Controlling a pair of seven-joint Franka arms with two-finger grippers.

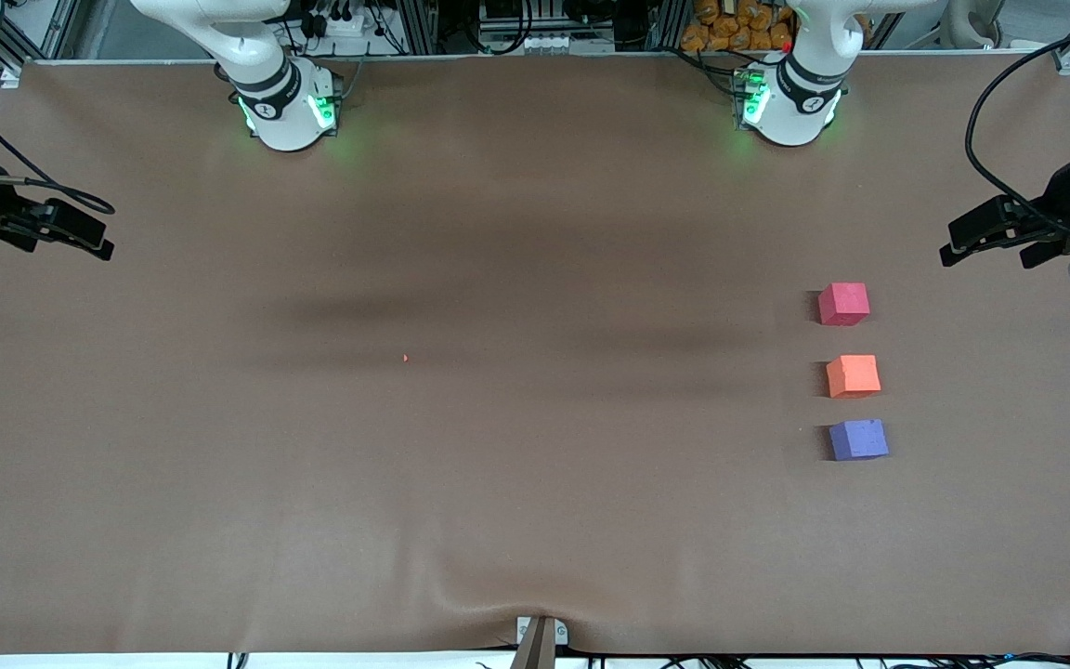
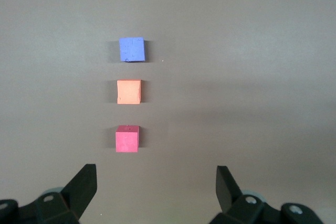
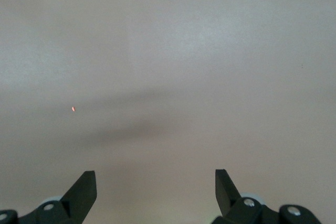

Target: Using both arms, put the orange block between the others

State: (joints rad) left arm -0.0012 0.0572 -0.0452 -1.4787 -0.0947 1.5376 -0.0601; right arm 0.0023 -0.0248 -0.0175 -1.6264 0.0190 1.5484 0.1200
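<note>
Three small cubes stand in a row toward the left arm's end of the table. The orange block (image 1: 853,376) (image 2: 129,92) sits between the pinkish-red cube (image 1: 843,304) (image 2: 127,139), which is farther from the front camera, and the purple cube (image 1: 858,439) (image 2: 131,50), which is nearer. Small gaps separate them. My left gripper (image 1: 948,243) (image 2: 156,179) hovers open and empty at the table's edge, apart from the pinkish-red cube. At the right arm's end of the table my right gripper (image 1: 100,234) (image 3: 155,182) hangs open over bare table, holding nothing.
A brown cover (image 1: 535,520) spreads over the whole table. A tiny orange speck (image 1: 405,358) (image 3: 73,109) lies near the middle. The two arm bases (image 1: 289,111) (image 1: 790,107) stand along the edge farthest from the front camera. A small bracket (image 1: 540,636) clamps the nearest edge.
</note>
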